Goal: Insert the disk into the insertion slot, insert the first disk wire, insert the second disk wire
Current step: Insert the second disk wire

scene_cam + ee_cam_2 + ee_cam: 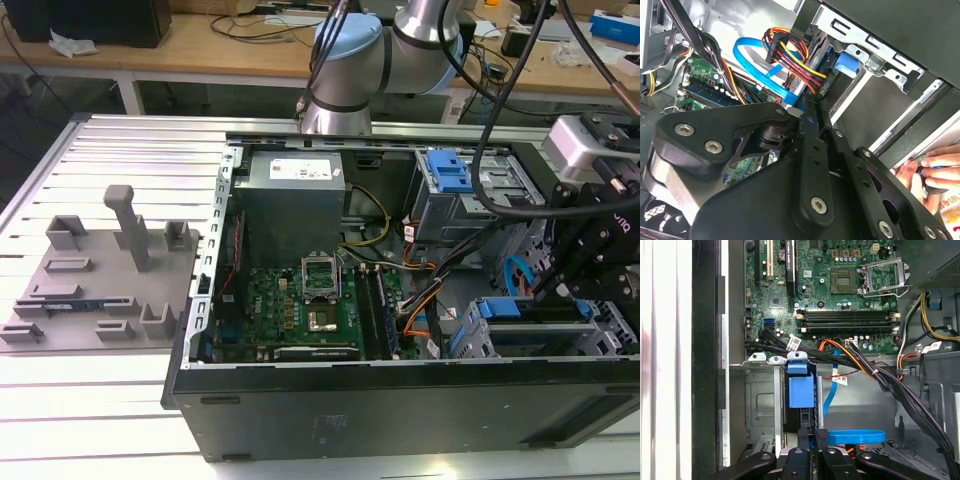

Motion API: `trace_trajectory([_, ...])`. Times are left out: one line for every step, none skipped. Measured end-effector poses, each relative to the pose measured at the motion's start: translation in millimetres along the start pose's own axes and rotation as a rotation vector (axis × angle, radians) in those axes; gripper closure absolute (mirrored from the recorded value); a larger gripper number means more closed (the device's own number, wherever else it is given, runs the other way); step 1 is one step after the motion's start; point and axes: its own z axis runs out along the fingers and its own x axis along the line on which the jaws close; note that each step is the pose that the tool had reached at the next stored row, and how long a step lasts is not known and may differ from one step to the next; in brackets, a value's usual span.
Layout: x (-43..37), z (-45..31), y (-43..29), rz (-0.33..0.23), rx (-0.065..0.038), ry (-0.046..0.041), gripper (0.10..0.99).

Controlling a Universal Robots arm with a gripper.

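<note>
The disk sits in the insertion slot (540, 338), the low grey cage at the case's front on the exterior view's right; its blue carrier (498, 308) (801, 386) shows at the cage mouth. My gripper (560, 285) hangs just behind it inside the case. In both wrist views the black fingers (821, 434) stand pressed together, and the flat blue disk wire (856, 436) (757, 56) runs out from their tips, close to the disk's rear edge. A bundle of red, yellow, black and orange wires (792, 57) ends beside that same edge.
The motherboard (300, 310) and the grey power supply (292, 195) fill the case's middle. A taller cage with a blue latch (448, 172) stands behind the slot. Thick black cables (900, 390) cross beside the gripper. A person's hand (920, 172) rests outside the case wall. A grey fixture plate (95, 285) lies beside the case.
</note>
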Motion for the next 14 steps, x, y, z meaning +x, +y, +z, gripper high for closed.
trace_trajectory([0.0,0.5,0.0,-0.002,0.000,0.0001,0.925])
trace_trajectory([0.0,0.7,0.0,-0.002,0.000,0.0002,0.925])
trace_trajectory([0.0,1.0,-0.1,-0.003,0.000,0.0003,0.925])
trace_trajectory([0.0,1.8,-0.2,-0.005,0.000,0.0003,0.925])
trace_trajectory([0.0,2.3,-0.2,-0.006,0.000,0.0005,0.925])
trace_trajectory([0.0,2.7,-0.2,-0.007,0.000,0.0007,0.925])
trace_trajectory([0.1,3.5,-0.2,-0.008,0.000,0.0009,0.925])
trace_trajectory([0.1,4.2,-0.3,-0.009,0.000,0.0009,0.925])
trace_trajectory([0.1,4.4,-0.3,-0.010,0.000,0.0007,0.925])
trace_trajectory([0.1,4.5,-0.4,-0.011,0.000,0.0003,0.914])
trace_trajectory([0.0,4.7,-0.4,-0.011,0.000,-0.0005,0.914])
trace_trajectory([0.1,3.7,-0.3,-0.011,0.000,0.0003,0.851])
trace_trajectory([0.0,1.6,-0.1,-0.011,0.000,0.0008,0.851])
trace_trajectory([0.0,-2.0,0.1,-0.011,0.000,0.0006,0.851])
